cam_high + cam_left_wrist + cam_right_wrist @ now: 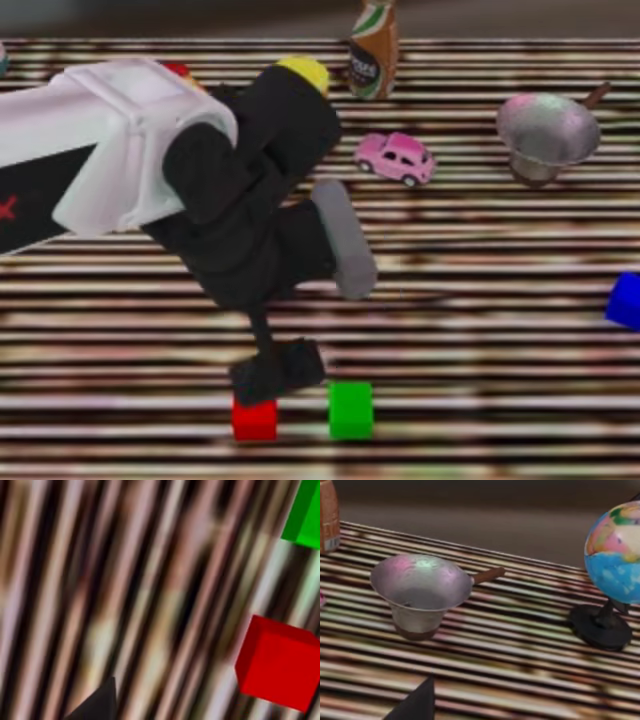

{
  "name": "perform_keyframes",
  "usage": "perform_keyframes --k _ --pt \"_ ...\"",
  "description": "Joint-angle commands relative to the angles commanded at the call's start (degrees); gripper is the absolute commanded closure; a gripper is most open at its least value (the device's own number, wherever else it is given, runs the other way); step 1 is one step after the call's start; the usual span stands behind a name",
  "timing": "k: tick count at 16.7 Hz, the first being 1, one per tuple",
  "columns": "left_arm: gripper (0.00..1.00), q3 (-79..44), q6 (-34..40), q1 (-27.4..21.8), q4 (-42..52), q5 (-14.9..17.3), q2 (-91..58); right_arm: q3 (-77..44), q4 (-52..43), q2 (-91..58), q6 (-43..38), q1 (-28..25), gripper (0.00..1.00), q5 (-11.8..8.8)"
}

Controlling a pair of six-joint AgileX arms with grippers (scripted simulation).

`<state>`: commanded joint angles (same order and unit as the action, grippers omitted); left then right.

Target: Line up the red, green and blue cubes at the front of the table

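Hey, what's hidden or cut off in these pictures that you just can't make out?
- Left claw: the top view shows only its dark back above the red cube; finger state unseen.
- Blue cube: cut by the top view's right edge.
- Right claw: outside the top view.
- Green cube: clipped by the left wrist view's edge.

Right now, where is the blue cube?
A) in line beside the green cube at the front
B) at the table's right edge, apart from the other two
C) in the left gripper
B: the blue cube sits at the right edge, far from the red cube and green cube at the front.
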<state>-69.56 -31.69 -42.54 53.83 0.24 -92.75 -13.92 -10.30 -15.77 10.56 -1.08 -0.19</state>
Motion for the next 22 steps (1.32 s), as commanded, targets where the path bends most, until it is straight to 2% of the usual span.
perform_keyframes --k 9,13,18,22 --pt "0.0 41.01 16.8 24.79 -27.1 -0.98 52.41 -32.68 -27.66 -51.24 26.65 -2.16 0.0 0.34" --pt "0.0 56.35 23.71 34.11 -38.88 -0.91 72.51 -46.18 -38.8 -71.21 37.45 -3.07 0.0 0.42" --pt "0.0 67.17 29.96 41.76 -50.46 -0.43 88.09 -58.67 -47.47 -86.31 46.64 -3.84 0.0 0.31" --pt "0.0 69.56 31.69 43.69 -53.83 -0.25 92.75 -62.32 -49.59 -90.57 49.15 -4.06 0.0 0.23"
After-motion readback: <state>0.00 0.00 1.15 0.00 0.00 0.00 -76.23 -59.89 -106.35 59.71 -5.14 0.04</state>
